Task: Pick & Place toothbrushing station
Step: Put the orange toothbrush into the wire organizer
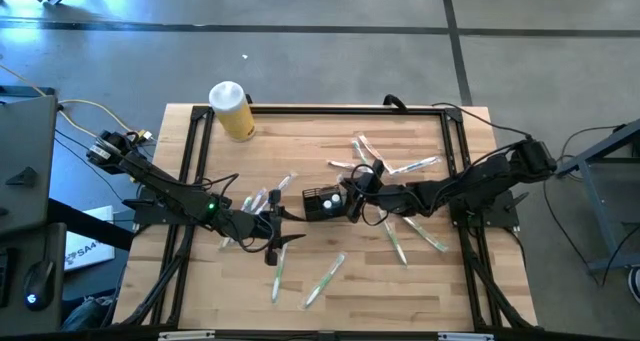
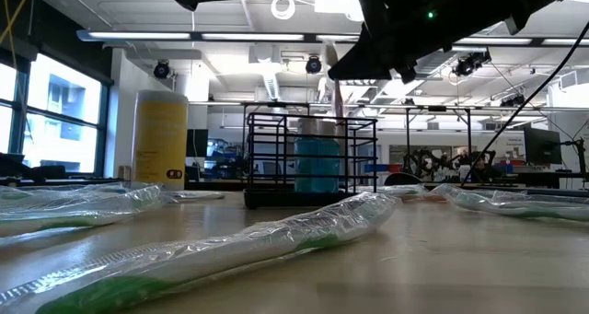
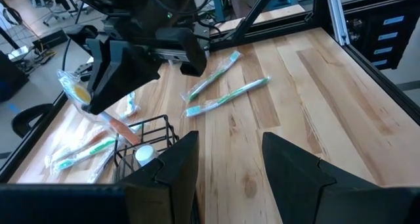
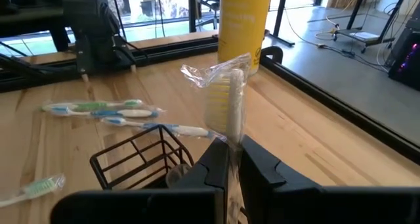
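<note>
Sitting just below right fingers [image 4: 228, 159], caddy [image 4: 141, 159]; toothbrush [image 4: 227, 104] apparently clamped.

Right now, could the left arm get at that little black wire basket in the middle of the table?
Probably yes. The left gripper hangs open beside the black mesh caddy with bare wood between them. The right gripper, holding a wrapped toothbrush over the caddy, crowds its far side.
</note>
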Controlling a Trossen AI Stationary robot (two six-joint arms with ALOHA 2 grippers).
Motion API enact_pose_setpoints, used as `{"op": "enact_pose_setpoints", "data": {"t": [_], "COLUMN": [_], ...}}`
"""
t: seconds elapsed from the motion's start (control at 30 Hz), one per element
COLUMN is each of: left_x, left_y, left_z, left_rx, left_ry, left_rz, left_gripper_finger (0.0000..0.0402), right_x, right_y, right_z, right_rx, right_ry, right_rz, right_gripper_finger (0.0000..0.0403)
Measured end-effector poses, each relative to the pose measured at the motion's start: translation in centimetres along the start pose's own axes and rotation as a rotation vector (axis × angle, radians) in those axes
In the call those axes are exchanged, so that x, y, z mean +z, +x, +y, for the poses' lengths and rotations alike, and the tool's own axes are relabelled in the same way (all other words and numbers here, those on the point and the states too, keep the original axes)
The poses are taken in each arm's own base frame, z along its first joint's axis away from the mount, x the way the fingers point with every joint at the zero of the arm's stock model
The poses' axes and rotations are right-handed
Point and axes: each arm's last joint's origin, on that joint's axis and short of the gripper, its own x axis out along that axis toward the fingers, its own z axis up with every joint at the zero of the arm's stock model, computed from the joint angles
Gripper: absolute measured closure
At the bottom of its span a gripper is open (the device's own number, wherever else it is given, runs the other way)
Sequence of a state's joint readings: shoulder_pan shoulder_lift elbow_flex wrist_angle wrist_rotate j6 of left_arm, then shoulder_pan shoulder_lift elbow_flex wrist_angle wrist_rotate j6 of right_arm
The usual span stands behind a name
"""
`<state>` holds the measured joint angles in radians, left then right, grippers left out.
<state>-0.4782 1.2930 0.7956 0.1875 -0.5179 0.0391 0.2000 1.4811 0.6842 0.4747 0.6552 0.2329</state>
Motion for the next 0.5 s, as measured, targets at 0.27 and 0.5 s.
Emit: {"op": "enact_pose_setpoints", "data": {"t": [0.27, 0.5], "left_x": [0.0, -0.05], "left_y": [0.0, 0.0], "left_z": [0.0, 0.0], "left_rx": [0.0, 0.0], "left_ry": [0.0, 0.003], "left_rz": [0.0, 0.005], "left_gripper_finger": [0.0239, 0.0239], "right_x": [-0.09, -0.07], "right_y": [0.11, 0.11], "right_z": [-0.16, -0.15], "right_rx": [-0.002, -0.001], "right_ry": [0.004, 0.004], "right_rz": [0.012, 0.012], "right_gripper_finger": [0.0388, 0.0352]}}
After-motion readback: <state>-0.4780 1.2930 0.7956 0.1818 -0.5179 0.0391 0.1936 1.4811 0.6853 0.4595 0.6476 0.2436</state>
